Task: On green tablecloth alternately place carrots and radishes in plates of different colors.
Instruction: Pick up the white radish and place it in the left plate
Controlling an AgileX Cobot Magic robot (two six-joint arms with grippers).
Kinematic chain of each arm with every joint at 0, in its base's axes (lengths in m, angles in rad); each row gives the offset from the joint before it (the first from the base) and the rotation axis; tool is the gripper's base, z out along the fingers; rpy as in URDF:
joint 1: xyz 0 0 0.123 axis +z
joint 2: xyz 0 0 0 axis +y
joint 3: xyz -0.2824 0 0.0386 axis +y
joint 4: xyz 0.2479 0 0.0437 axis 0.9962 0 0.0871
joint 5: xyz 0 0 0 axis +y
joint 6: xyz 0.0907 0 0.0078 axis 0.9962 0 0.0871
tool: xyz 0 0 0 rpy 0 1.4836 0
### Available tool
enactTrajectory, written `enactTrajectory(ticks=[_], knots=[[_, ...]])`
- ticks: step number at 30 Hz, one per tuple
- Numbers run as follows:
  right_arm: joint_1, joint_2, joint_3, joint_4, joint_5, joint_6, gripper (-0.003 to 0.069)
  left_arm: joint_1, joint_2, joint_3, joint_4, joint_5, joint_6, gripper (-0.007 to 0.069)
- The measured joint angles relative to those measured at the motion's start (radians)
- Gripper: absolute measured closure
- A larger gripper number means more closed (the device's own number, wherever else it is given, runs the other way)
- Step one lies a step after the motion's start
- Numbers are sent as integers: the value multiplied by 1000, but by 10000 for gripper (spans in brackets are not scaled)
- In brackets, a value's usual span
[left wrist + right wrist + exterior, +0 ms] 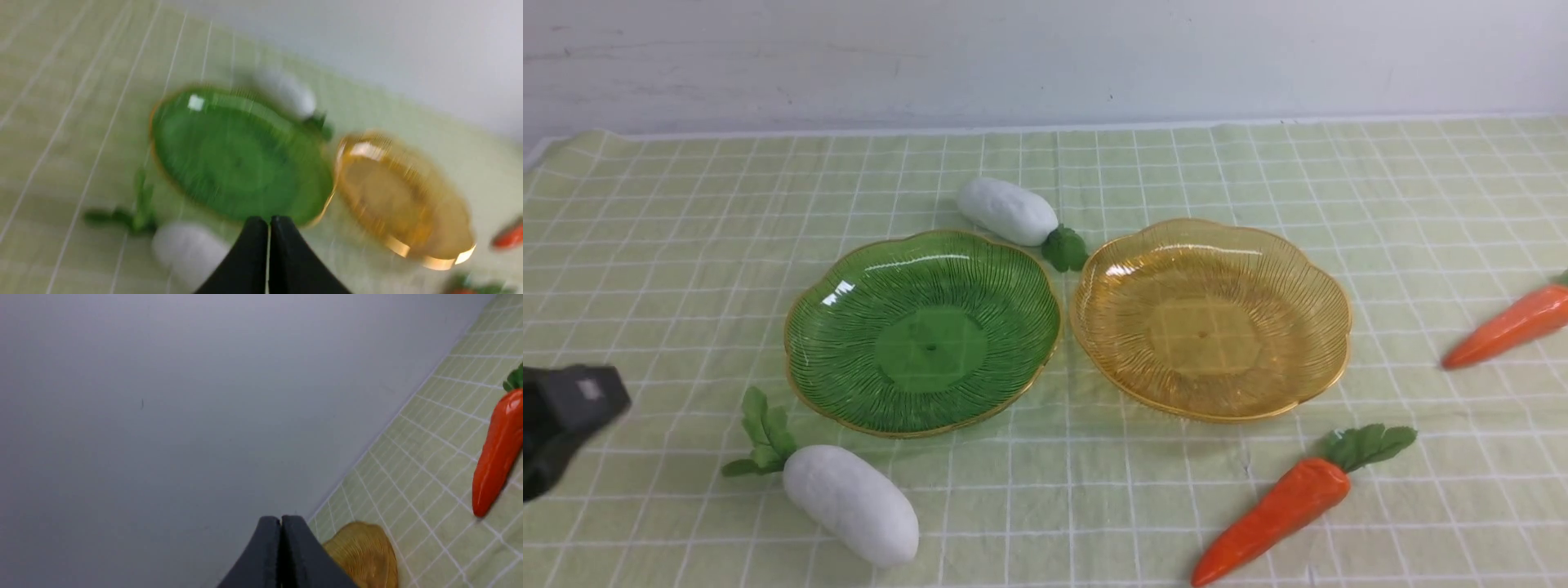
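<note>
On the green tablecloth a dark green plate and an amber-yellow plate sit side by side, both empty. One white radish lies behind the plates, another radish lies at the front left. One carrot lies at the front right, another carrot at the right edge. My left gripper is at the left edge, above the cloth; in its blurred wrist view the gripper is shut and empty. My right gripper is shut and empty, out of the front view.
A pale wall runs along the cloth's far edge. The right wrist view shows the wall, the amber plate and the right carrot.
</note>
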Motion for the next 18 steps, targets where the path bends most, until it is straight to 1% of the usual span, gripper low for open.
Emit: enactTrajectory(ticks=[1,4,6,7,8,11,14,16,17,18], knots=[[0,18,-61,-18,127,-52,673,0,129,-56,3,131,8,632],[0,109,-195,-58,333,-199,673,0,319,-114,7,219,19,632],[0,172,-261,-73,418,-273,673,0,392,-134,7,225,28,632],[0,253,-335,-82,509,-346,673,0,437,-146,7,225,34,632],[0,274,-354,-83,531,-362,673,0,450,-147,7,225,34,632],[0,450,-497,-93,713,-459,673,0,533,-152,7,224,40,632],[0,565,-579,-93,821,-515,673,0,577,-152,-5,224,47,632],[0,667,-634,-93,892,-577,673,0,603,-153,-25,222,50,629],[0,674,-637,-93,896,-580,673,0,609,-153,-30,221,52,628],[0,723,-652,-90,917,-611,673,0,631,-154,-50,211,66,615]])
